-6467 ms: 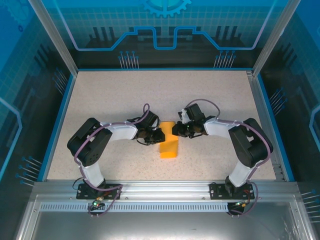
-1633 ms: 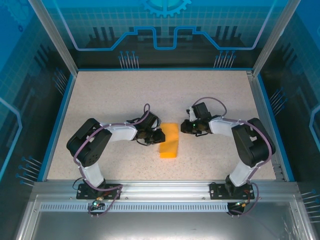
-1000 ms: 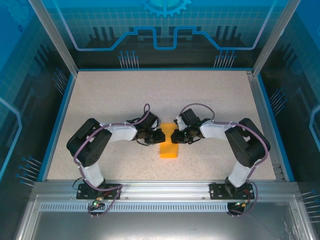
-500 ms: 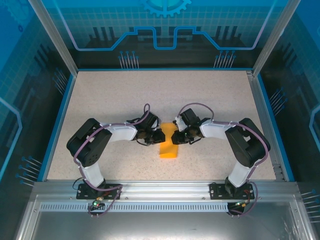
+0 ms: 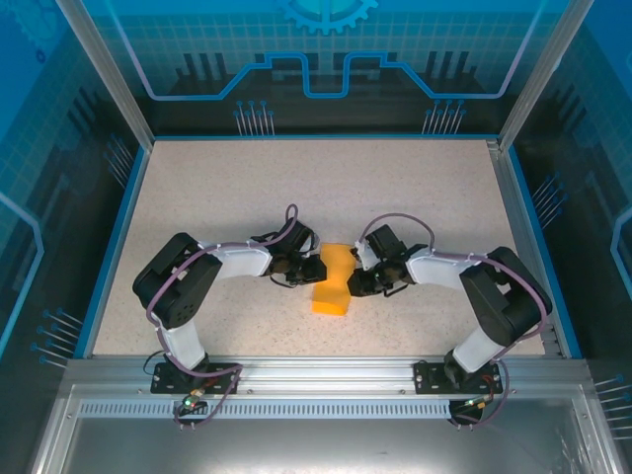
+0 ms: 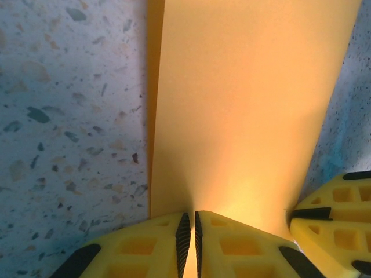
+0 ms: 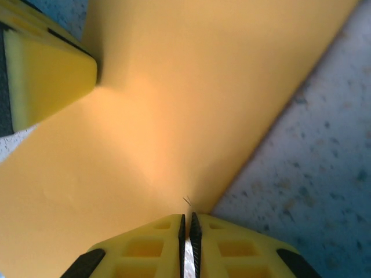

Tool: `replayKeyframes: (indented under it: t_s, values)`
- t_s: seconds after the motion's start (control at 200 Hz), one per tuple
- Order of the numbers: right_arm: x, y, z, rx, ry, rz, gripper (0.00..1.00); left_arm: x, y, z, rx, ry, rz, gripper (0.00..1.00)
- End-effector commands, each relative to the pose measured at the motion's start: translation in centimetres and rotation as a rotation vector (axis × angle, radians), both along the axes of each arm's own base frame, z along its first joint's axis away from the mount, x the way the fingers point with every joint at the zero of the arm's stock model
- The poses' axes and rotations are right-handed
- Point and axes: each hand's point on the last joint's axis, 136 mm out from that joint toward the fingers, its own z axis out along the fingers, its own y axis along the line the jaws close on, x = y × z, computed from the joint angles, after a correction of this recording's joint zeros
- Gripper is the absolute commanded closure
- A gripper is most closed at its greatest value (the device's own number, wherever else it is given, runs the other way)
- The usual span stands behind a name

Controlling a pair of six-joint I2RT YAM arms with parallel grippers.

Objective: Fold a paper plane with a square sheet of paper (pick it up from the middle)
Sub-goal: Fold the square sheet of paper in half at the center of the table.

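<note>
The speckled tabletop (image 5: pixel 247 188) carries the sheet of paper (image 5: pixel 334 286), orange-yellow and folded to a narrow oblong, lying at mid-width and somewhat closer to the near edge than to the far one. The left gripper (image 6: pixel 189 215) meets the paper's left long edge, its yellow fingers (image 6: pixel 145 249) clenched to a hairline slit and pressing down on the paper. The right gripper (image 7: pixel 185 217) presses down in the same way by the opposite long edge, and the paper narrows between the two grippers.
</note>
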Motion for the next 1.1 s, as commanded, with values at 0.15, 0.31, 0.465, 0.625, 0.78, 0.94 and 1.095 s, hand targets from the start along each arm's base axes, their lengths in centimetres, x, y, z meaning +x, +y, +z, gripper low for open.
replayKeyframes:
  t_s: [0.15,0.31,0.465,0.625,0.78,0.94,1.095]
  values:
    - [-0.2,1.1,2.7,0.118,0.057,-0.080,0.85,-4.8,4.7,-5.5,0.234,0.192,-0.010,0.83]
    - [1.3,3.3,3.0,0.169,0.046,-0.087,0.85,-4.8,4.7,-5.4,0.235,0.186,-0.012,0.83]
    - [1.5,4.0,1.4,0.153,0.079,-0.067,0.85,-4.7,4.6,-5.3,0.234,0.182,-0.016,0.83]
    - [0.3,3.6,-0.6,0.129,0.134,-0.040,0.85,-4.6,4.6,-5.2,0.234,0.179,-0.017,0.83]
    - [-1.5,2.2,-1.7,0.082,0.168,-0.011,0.85,-4.7,4.7,-5.4,0.238,0.180,-0.020,0.83]
    - [-3.3,0.6,-2.1,0.053,0.196,0.006,0.86,-4.9,4.8,-5.7,0.242,0.189,-0.020,0.83]
    - [-5.0,-0.7,-2.2,0.032,0.216,0.009,0.86,-4.8,4.8,-5.6,0.246,0.187,-0.025,0.83]
